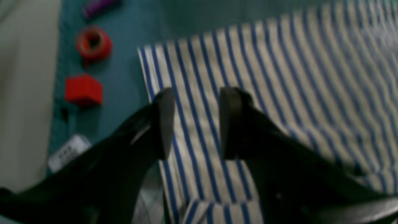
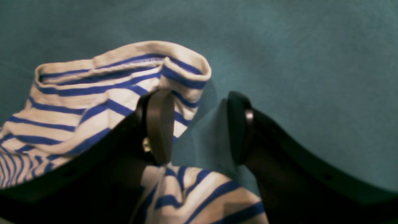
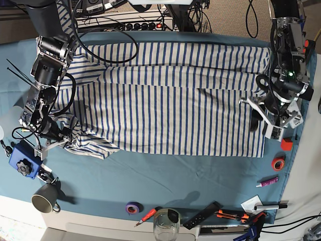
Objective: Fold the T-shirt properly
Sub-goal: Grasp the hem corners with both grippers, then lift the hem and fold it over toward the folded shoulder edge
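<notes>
Evidently, the T-shirt was found spread across the middle of the teal table cloth in the base view, one garment only, with its far edge doubled over along the top and one sleeve bunched at the left of the frame. Two grippers were counted. The left gripper was observed at the right of the base view, poised over the shirt's hem edge with its jaws parted and nothing between them; in its own wrist view only striped fabric was seen in the gap, below the fingers. The right gripper was noted at the left of the base view beside the crumpled sleeve, likewise released, one finger resting against the sleeve cuff and bare cloth showing in the gap. This placement was judged to be preparatory: each claw was set at an opposite end so that hem and sleeve could be seized for a fold. No grasp was confirmed. At the left of the left wrist view, one red tape roll and one red block were recorded, both clear of the shirt.
</notes>
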Controlling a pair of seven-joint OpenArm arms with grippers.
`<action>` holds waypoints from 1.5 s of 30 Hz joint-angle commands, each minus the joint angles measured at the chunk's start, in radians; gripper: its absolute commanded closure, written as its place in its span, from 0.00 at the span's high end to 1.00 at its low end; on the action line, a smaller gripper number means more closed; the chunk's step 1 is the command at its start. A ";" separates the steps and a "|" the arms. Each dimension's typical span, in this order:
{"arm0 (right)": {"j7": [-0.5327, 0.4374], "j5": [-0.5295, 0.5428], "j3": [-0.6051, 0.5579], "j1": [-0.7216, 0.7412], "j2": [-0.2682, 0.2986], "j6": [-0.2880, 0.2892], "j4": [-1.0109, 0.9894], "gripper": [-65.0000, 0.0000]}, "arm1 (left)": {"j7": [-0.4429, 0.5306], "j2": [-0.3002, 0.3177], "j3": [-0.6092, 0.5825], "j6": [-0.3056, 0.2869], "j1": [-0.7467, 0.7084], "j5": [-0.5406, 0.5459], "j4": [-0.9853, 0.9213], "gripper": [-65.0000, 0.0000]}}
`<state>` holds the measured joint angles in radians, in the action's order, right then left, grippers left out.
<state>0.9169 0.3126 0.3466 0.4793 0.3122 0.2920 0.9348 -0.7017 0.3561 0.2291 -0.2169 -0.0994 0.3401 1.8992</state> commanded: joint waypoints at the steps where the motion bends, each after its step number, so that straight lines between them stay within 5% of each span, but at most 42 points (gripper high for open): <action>1: -0.008 0.013 0.000 0.034 0.014 0.007 0.012 0.43 | 0.022 0.008 0.002 0.000 0.029 0.003 0.006 0.39; 21: 0.033 0.012 0.000 0.036 0.015 0.008 0.012 0.43 | 0.023 0.006 0.002 -0.020 0.484 0.001 -0.705 0.39; 34: 0.028 0.013 0.000 0.037 0.015 0.008 0.013 0.42 | 0.090 -0.033 0.002 -0.071 0.546 -0.042 -0.982 0.35; 40: 0.021 0.012 0.000 0.042 0.015 0.008 0.013 0.00 | 0.086 -0.048 0.002 -0.068 0.546 -0.042 -0.981 0.00; 45: 0.032 0.012 0.000 0.069 0.015 0.008 0.013 0.00 | 0.022 -0.043 0.002 -0.064 0.546 -0.041 -0.977 0.00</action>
<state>0.9684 0.3141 0.3458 0.5117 0.3126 0.2951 0.9329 -0.6212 0.3092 0.2321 -0.2779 0.4419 0.3073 0.9203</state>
